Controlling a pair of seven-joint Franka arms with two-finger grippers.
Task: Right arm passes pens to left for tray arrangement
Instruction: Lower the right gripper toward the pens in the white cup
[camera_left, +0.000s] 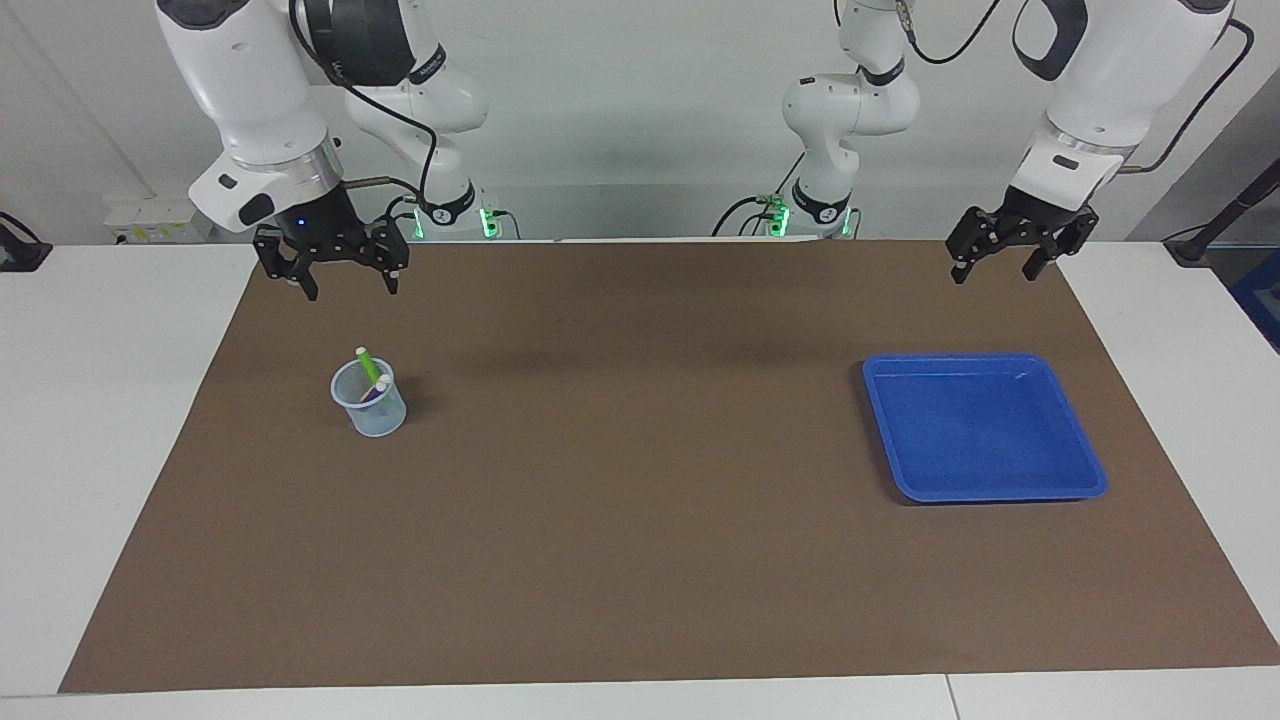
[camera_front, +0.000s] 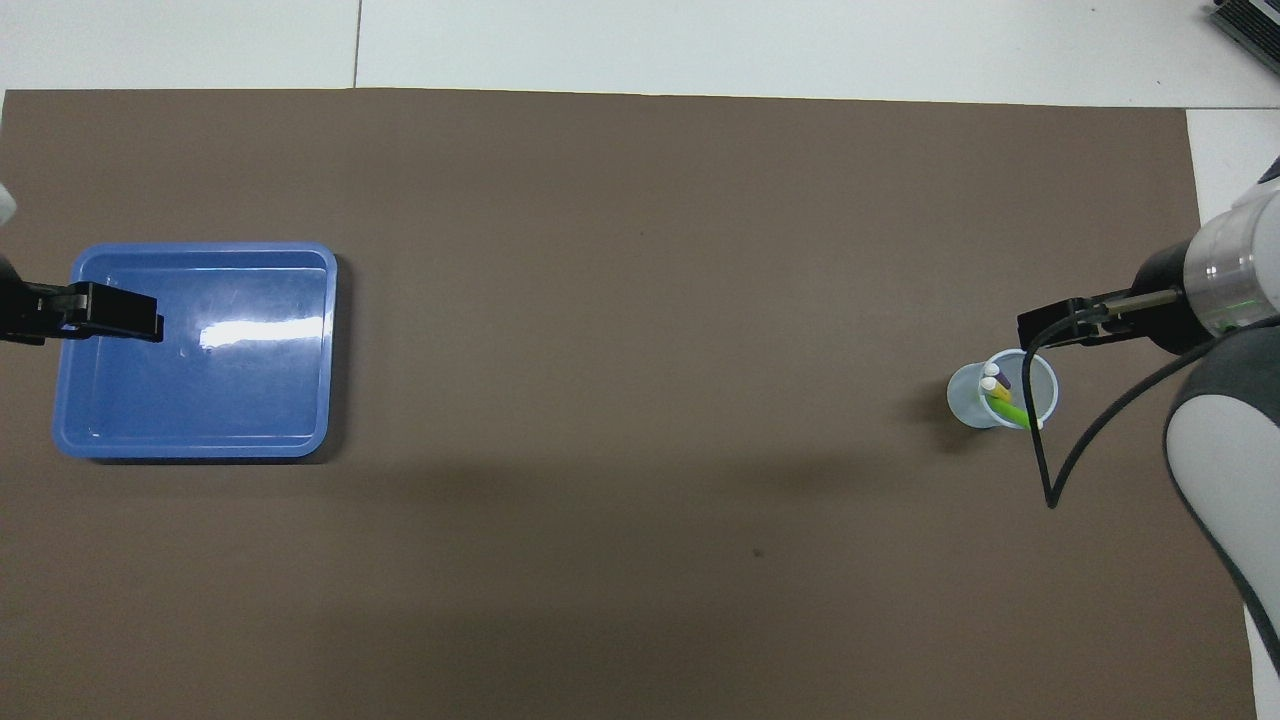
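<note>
While nothing has yet been lifted, the scene shows a brown mat (camera_left: 640, 560) on a white table, with two white robot arms at its robot-side edge. The right gripper (camera_left: 345, 285) hangs in the air with its fingers spread apart and empty, over the mat near a small translucent cup (camera_left: 370, 410). Three pens (camera_front: 1003, 398), green, yellow and purple, stand tilted inside that cup toward the right arm's end of the table. The left gripper (camera_left: 998, 272) also hangs with fingers apart, holding nothing, over the mat's edge toward the left arm's end. A blue tray (camera_left: 1085, 470) lies flat there, farther from the robots than that gripper, with nothing in it. By the look of it, the task is at its very start: every pen awaits picking, passing and placing
</note>
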